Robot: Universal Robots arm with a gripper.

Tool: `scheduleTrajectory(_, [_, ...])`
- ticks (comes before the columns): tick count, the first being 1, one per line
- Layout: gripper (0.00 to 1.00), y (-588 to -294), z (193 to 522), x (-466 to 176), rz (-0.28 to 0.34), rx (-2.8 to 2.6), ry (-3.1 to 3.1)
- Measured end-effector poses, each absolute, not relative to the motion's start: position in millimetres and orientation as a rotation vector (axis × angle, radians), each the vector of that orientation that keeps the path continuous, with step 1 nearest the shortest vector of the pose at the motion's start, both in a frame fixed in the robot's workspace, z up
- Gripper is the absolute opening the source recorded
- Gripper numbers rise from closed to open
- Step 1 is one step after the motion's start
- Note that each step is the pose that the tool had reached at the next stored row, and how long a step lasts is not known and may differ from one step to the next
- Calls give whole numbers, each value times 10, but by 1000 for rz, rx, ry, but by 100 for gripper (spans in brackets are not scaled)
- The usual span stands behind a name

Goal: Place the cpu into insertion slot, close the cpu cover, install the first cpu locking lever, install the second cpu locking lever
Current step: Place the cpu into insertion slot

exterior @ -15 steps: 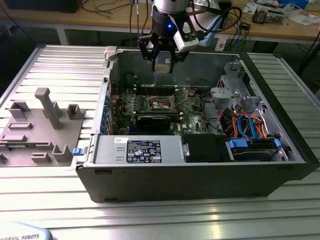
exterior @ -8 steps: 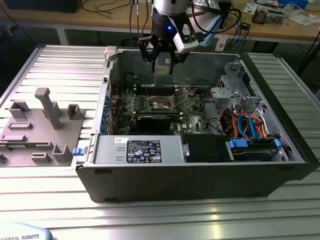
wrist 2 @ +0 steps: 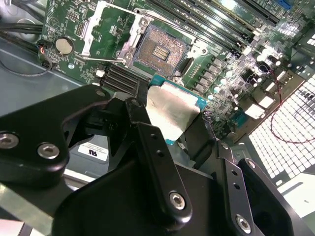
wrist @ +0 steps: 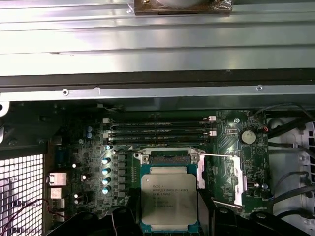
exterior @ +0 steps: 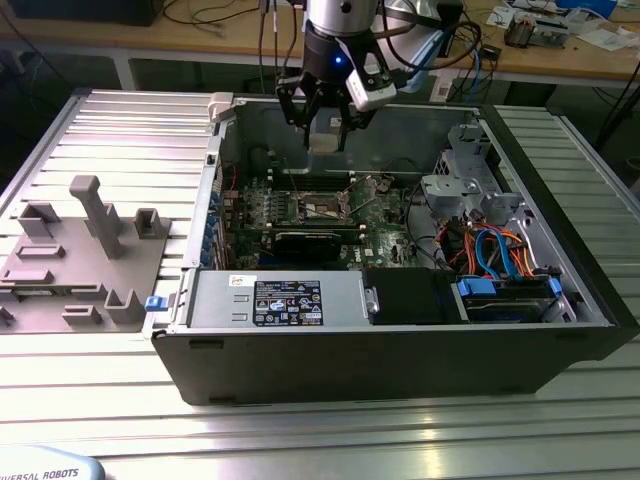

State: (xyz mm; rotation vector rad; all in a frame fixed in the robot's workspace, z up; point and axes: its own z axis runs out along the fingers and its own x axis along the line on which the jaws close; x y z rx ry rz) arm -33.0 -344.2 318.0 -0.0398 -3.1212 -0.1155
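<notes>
My gripper (exterior: 325, 122) hangs over the open computer case, shut on the cpu (exterior: 324, 133), a flat square chip with a dull silver top. In both wrist views the cpu (wrist 2: 172, 110) (wrist: 169, 199) sits between black fingers (wrist 2: 147, 142), above and apart from the board. The insertion slot (exterior: 320, 206) (wrist 2: 160, 49) lies open on the green motherboard, its dark pin field bare. The cpu cover (wrist 2: 101, 27) (wrist: 230, 177) is swung open beside the slot. A thin wire locking lever (wrist 2: 101, 59) (wrist: 219, 155) stands released next to it.
Long black memory slots (wrist 2: 216, 24) (wrist: 160, 132) run alongside the socket. The case walls (exterior: 215, 150), a power supply (exterior: 290, 300), a drive bay with orange and blue cables (exterior: 500, 250) surround the board. A grey fixture block (exterior: 90, 250) lies at the exterior view's left.
</notes>
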Motion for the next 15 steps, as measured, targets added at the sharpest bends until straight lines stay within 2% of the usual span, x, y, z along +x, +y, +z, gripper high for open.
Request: scheduleTrajectory(15, [54, -3532, 3096, -265, -116, -37, -3121])
